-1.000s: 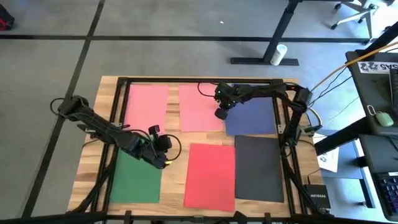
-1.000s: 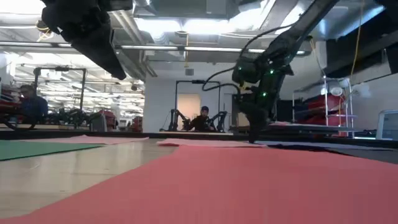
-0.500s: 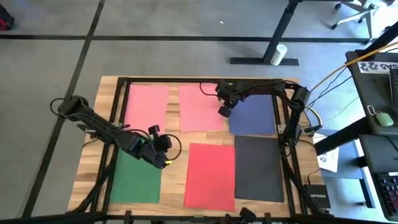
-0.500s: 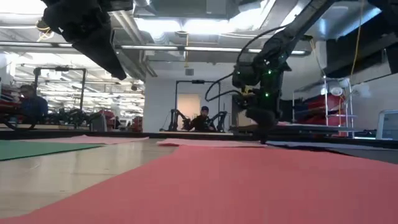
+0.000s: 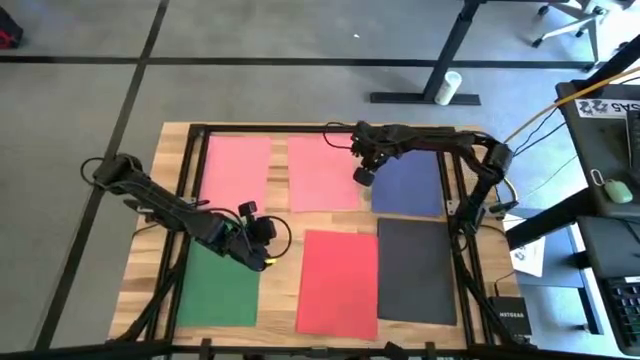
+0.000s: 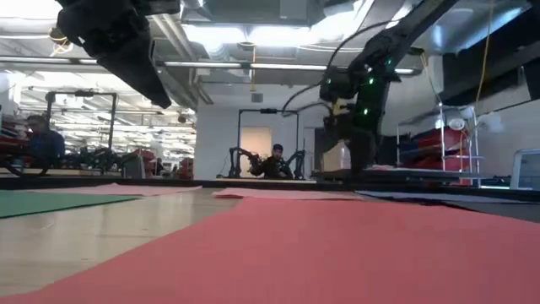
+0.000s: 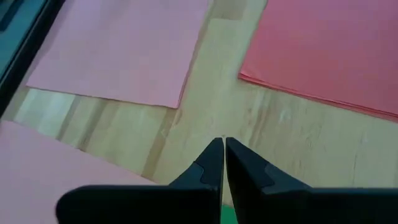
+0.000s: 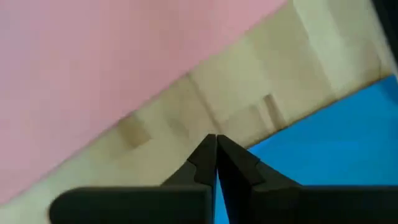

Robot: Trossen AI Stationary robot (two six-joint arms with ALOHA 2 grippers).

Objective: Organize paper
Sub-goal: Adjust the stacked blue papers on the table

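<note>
the paper lies flat across the tabletop in six separate places in two rows. the far row holds a pink sheet, a second pink sheet and the navy sheet. the near row holds the green sheet, the pile of red sheets and the dark grey sheet.

the right claw hangs over the strip of bare wood between the second pink sheet and the navy sheet, at the navy sheet's edge. its fingers are closed tip to tip and grip nothing; the right wrist view shows the tips above wood, with blue on one side and pink on the other. the left claw waits near the green sheet's far corner, fingers likewise pressed together and empty.

judged step: nudging the navy sheet to the right with closed fingertips to line it up in its place.

procedure, as a judgement:
- keep the fingers closed; closed tips can push the sheet.
- bring the closed tips down on the sheet just inside its edge and drag lightly so that the sheet slides and does not buckle.
- keep the tips clear of the pink sheet, so that only one sheet is moved.
- a thin matte sheet is likely to slide on wood instead of lifting; use low, steady pressure.
- push slowly; a limp sheet buckles and may catch a neighbouring sheet.
</note>
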